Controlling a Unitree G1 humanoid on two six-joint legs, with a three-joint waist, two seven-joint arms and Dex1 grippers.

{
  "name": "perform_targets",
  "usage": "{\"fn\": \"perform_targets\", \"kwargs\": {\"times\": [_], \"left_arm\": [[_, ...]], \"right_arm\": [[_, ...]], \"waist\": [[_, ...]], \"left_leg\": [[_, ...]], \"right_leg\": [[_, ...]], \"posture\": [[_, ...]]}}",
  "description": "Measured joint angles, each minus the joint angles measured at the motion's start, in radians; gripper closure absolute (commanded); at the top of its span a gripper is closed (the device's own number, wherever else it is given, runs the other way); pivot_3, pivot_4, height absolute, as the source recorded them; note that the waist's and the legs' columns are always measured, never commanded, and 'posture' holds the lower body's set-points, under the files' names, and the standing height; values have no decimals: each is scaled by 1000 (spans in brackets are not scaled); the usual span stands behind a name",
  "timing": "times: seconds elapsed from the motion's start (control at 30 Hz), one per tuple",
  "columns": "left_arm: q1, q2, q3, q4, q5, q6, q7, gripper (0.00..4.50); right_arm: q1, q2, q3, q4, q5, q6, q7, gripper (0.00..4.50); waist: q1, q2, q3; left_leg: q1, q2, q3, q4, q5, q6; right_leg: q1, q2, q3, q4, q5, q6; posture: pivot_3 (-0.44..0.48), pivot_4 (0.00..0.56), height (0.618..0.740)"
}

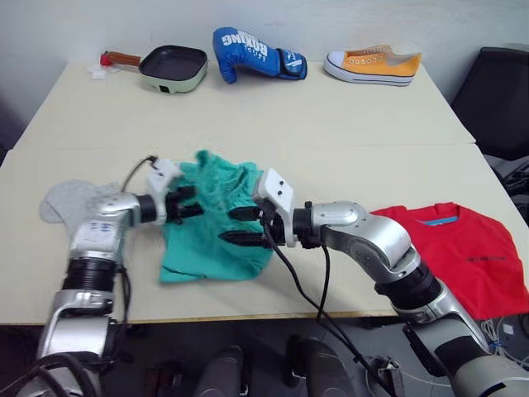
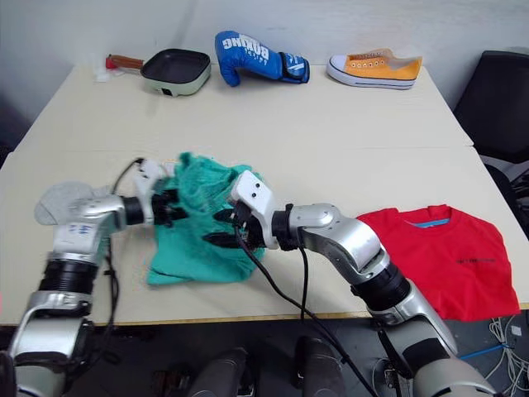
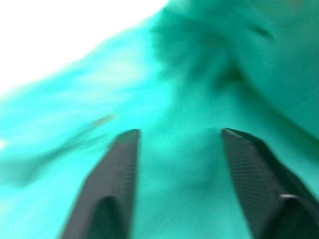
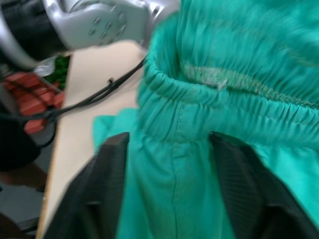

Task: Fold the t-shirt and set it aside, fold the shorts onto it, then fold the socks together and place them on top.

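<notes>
While the teal-green shorts (image 1: 216,222) lie bunched near the table's (image 1: 331,124) front edge, my left gripper (image 1: 183,204) and right gripper (image 1: 240,226) are both open close to them. My right wrist view shows their gathered waistband. One red t-shirt (image 1: 463,248) lies folded at my right, grey socks (image 1: 70,201) at my left. Farthest stand one pan (image 1: 172,68), one boxing glove (image 1: 254,55), one sneaker (image 1: 374,64).
</notes>
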Motion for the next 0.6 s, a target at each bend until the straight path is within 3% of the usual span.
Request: {"fn": "perform_targets", "kwargs": {"times": [0.07,0.27,0.33,0.43,0.6], "left_arm": [[0,38,42,-8,-20,18,9,1351],[-81,65,66,1,-55,38,13,1351],[-142,54,67,-4,-79,37,0,1351],[-186,-7,33,-47,-108,40,-33,1911],[-189,-99,-188,-48,-30,-8,-91,3491]], "right_arm": [[-3,19,0,31,-19,-22,36,196],[-3,25,-43,60,-22,-40,109,196],[-4,27,-95,66,-19,-34,100,561],[-5,27,-144,82,-31,-27,76,1418],[21,31,-67,158,-207,-107,40,3141]], "waist": [[5,0,0],[19,0,0],[21,0,0],[22,0,0],[12,0,0]], "left_leg": [[0,-1,-1,0,0,0],[-1,-2,-2,1,0,0],[-1,-2,-2,1,0,-1],[0,-2,-1,0,0,-1],[0,-2,1,0,0,-2]], "right_leg": [[0,0,0,0,0,0],[1,-1,0,0,0,0],[1,0,0,0,0,0],[1,0,0,0,0,0],[0,2,1,0,0,0]], "posture": [[0,150,740],[0,150,740],[0,150,740],[0,150,740],[0,150,740]]}}
